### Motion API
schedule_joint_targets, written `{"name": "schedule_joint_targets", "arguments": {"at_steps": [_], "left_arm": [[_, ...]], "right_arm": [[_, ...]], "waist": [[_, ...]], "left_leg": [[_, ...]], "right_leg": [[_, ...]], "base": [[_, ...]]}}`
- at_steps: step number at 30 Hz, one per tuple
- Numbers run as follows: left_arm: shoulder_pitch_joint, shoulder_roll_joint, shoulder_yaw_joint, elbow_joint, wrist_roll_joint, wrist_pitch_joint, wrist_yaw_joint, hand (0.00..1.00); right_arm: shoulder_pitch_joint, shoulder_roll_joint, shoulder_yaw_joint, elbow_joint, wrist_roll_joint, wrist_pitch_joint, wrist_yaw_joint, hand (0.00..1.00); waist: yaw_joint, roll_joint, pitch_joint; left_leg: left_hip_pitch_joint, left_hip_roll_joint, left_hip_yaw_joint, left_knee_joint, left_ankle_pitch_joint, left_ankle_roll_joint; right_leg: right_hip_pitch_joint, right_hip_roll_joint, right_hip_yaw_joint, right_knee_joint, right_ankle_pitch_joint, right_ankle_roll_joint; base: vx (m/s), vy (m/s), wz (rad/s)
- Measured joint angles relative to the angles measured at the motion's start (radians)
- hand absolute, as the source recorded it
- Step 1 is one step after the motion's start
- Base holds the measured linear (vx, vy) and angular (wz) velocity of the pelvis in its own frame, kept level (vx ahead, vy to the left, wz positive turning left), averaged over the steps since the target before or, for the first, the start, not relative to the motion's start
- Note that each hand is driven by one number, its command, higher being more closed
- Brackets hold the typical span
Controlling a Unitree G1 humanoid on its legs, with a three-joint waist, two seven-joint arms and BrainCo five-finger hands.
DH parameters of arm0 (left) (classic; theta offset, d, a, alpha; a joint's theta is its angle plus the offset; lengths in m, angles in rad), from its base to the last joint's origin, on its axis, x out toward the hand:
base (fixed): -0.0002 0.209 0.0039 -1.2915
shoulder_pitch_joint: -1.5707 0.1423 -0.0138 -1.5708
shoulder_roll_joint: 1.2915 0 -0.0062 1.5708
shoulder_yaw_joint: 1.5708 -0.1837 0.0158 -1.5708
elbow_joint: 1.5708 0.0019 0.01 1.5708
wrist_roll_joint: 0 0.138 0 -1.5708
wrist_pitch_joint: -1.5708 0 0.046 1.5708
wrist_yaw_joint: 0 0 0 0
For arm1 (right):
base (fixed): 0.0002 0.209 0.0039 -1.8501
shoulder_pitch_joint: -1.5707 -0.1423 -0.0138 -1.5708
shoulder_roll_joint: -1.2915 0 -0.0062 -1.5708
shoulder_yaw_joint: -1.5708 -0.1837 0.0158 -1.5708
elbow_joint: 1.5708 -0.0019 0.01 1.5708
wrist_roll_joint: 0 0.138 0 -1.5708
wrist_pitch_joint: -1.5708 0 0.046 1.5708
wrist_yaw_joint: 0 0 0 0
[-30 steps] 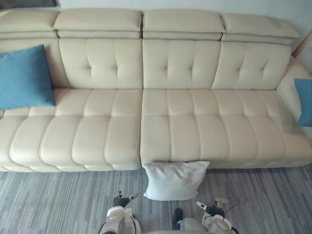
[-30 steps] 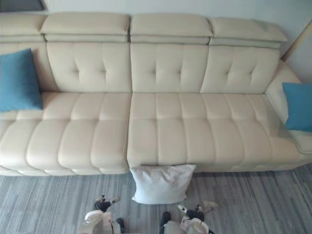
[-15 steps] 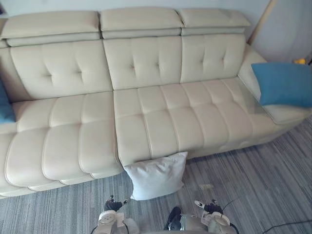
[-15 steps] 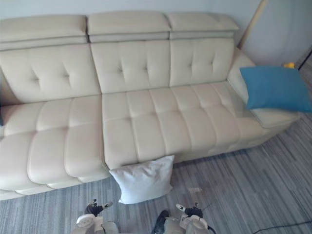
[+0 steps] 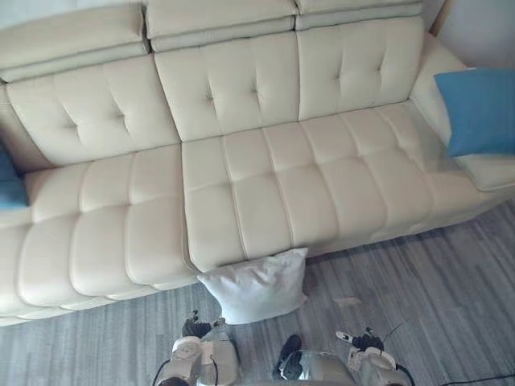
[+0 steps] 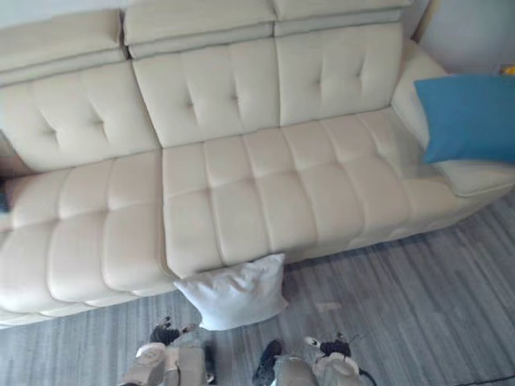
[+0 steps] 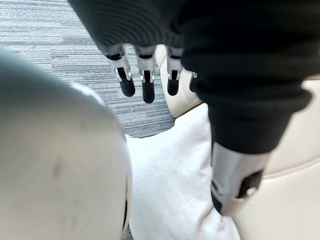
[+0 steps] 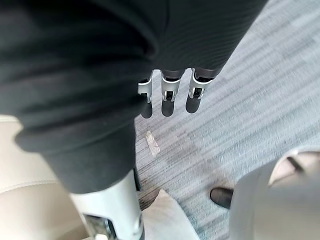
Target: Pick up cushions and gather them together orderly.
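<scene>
While both arms hang low at the near edge of the head views, the left hand point(image 7: 147, 82) points its fingers down toward the floor, loosely straight and set side by side, with nothing between them and the thumb. The right hand point(image 8: 169, 95) hangs the same way, its fingers relaxed and slightly apart, holding nothing. A white cushion point(image 5: 256, 285) stands on the grey striped carpet point(image 5: 434, 273), its upper edge against the front of the cream leather sofa point(image 5: 265, 185), just below and a little to the right of the seam between the two seat sections. It lies between the hands and the sofa, nearer the left hand than the right, and neither hand touches it. In the left wrist view the same cushion shows just past the fingertips, leaning on the sofa's base. A blue cushion point(image 5: 480, 108) sits at the sofa's right end, resting on top of the armrest. A second blue cushion point(image 5: 10, 181) shows as a sliver at the left edge of the left eye view, on the seat and against the backrest, so the two blue ones are well apart, with the long run of tufted seats between them. A small pale scrap point(image 5: 348, 302) lies flat on the carpet to the right of the white cushion, near the right hand.
</scene>
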Motion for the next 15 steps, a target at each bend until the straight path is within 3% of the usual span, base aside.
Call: {"name": "schedule_joint_targets", "arguments": {"at_steps": [2, 5, 8, 9, 11, 14, 15], "left_arm": [[-0.001, 0.004, 0.029, -0.002, 0.000, 0.000, -0.001, 0.00], [0.008, 0.000, 0.073, 0.003, 0.000, 0.002, -0.002, 0.00], [0.023, -0.003, 0.088, 0.004, 0.000, 0.002, -0.002, 0.00], [0.023, -0.004, 0.087, 0.002, 0.000, 0.002, -0.002, 0.00], [0.018, 0.002, 0.087, -0.002, 0.001, 0.002, -0.001, 0.00], [0.023, 0.006, 0.088, -0.003, 0.001, 0.002, 0.002, 0.00], [0.028, 0.014, 0.088, -0.009, 0.001, 0.002, 0.002, 0.00]], "right_arm": [[0.009, 0.035, -0.011, -0.019, -0.001, 0.000, 0.001, 0.00], [0.009, 0.058, -0.013, -0.041, -0.012, 0.000, 0.002, 0.00], [0.018, 0.078, -0.008, -0.076, -0.023, 0.000, 0.003, 0.00], [0.019, 0.081, 0.010, -0.087, -0.025, -0.004, 0.005, 0.00], [0.023, 0.089, 0.017, -0.099, -0.031, -0.006, 0.011, 0.00], [0.038, 0.091, 0.021, -0.096, -0.031, -0.006, 0.011, 0.00], [0.047, 0.095, 0.029, -0.083, -0.031, -0.008, 0.012, 0.00]], "waist": [[0.011, -0.031, 0.002], [0.023, -0.036, 0.004], [0.032, -0.036, 0.003], [0.031, -0.037, 0.002], [0.030, -0.048, -0.001], [0.037, -0.055, -0.018], [0.037, -0.080, -0.038]], "left_leg": [[0.033, -0.028, -0.001, -0.071, 0.025, 0.014], [0.101, -0.030, 0.025, -0.071, 0.012, 0.033], [0.170, -0.027, 0.027, -0.071, -0.002, 0.038], [0.178, -0.024, 0.003, -0.075, -0.013, 0.046], [0.172, -0.020, -0.044, -0.069, -0.037, 0.036], [0.158, -0.023, -0.120, -0.054, -0.040, 0.022], [0.138, -0.042, -0.152, -0.048, -0.041, 0.010]], "right_leg": [[0.005, -0.009, 0.008, -0.015, 0.008, 0.014], [0.035, -0.022, 0.073, 0.030, 0.009, 0.017], [0.005, -0.059, 0.127, 0.214, 0.012, 0.029], [-0.037, -0.069, 0.172, 0.311, 0.017, 0.046], [-0.095, -0.082, 0.260, 0.396, -0.038, 0.092], [-0.098, -0.087, 0.415, 0.297, -0.046, 0.117], [-0.086, -0.112, 0.429, 0.209, 0.016, 0.135]], "base": [[0.18, 0.019, 0.09], [0.16, 0.091, -0.29], [0.09, 0.071, -0.24], [0.04, 0.027, 0.10], [0.03, -0.014, 0.40], [0.03, -0.110, 0.79], [0.03, -0.147, 0.70]]}}
